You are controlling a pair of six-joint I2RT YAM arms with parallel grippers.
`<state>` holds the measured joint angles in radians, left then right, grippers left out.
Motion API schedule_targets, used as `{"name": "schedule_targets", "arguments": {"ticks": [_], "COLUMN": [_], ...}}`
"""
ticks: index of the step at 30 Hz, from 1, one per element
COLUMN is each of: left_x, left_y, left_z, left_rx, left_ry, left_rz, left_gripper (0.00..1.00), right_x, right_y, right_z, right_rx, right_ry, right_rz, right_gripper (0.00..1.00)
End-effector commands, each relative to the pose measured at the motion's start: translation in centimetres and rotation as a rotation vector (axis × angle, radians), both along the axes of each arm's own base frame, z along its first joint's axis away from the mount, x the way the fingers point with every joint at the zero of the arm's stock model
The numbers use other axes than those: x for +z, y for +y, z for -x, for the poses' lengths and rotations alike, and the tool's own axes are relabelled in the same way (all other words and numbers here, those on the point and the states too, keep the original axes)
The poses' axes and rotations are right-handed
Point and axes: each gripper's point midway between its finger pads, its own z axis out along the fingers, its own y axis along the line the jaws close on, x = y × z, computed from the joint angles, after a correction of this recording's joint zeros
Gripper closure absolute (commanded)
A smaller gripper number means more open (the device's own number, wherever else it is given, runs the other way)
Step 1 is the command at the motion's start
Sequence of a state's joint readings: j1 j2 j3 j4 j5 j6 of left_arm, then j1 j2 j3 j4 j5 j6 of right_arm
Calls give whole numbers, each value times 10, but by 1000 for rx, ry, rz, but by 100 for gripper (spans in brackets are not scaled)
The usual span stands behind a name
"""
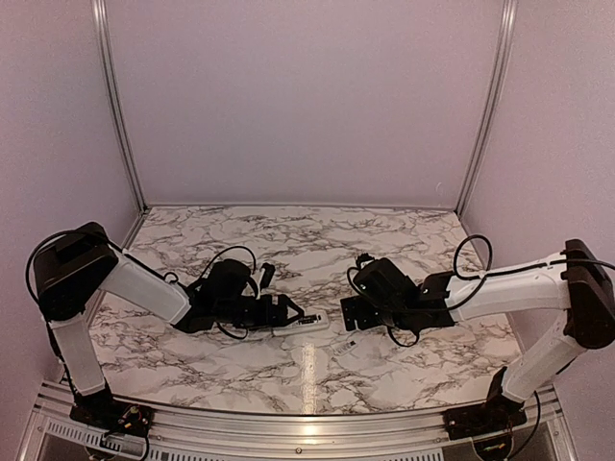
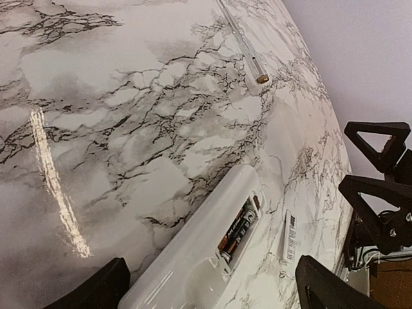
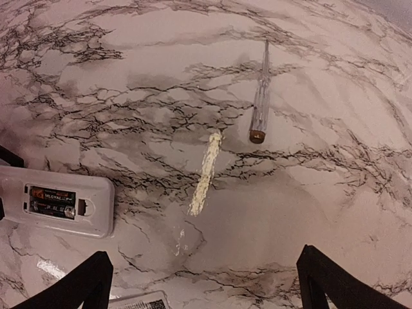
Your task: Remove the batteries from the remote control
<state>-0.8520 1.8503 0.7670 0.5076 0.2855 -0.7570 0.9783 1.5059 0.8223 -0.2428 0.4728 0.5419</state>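
**Between the two arms: remote lies recess-up, straddled by spread fingers**

Near the middle of the marble table, the remote control lies flat with its recess upward. The batteries sit inside that recess, side by side. The left gripper has its fingers apart, one along each long side of the remote. Bare marble shows between the remote's body and the finger on the recess side. Whether the other finger touches the remote cannot be told. A thin white cover with a barcode label lies just beside the remote's recess-side edge, at an angle to it and not touching.

The right gripper is likewise spread wide, clasping nothing, and hangs above bare marble just off the remote's free end. In its wrist view the remote's rounded end sits at the left edge and the cover peeks in at the bottom edge. A clear rod with a brass tip lies farther out, well apart from both. A pale streak of glare lies between the rod and the gripper.

Seen from above, the two grippers face each other, near but not touching. Open marble runs from them to the back wall and toward both side walls. The strip between them and the near rail is narrower.
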Motion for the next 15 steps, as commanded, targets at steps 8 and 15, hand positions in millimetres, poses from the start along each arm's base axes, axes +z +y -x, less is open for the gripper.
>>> {"name": "schedule_targets", "arguments": {"ticks": [8, 15], "left_x": [20, 45], "left_y": [23, 53], "left_z": [-14, -19], "left_rx": [81, 158], "left_ry": [-147, -278], "left_rz": [-92, -151], "left_gripper": [1, 1], "right_x": [5, -6], "right_y": [8, -1], "right_z": [-31, -61], "right_rx": [24, 7], "right_ry": [12, 36], "right_rz": [-71, -82], "right_gripper": [2, 6]}}
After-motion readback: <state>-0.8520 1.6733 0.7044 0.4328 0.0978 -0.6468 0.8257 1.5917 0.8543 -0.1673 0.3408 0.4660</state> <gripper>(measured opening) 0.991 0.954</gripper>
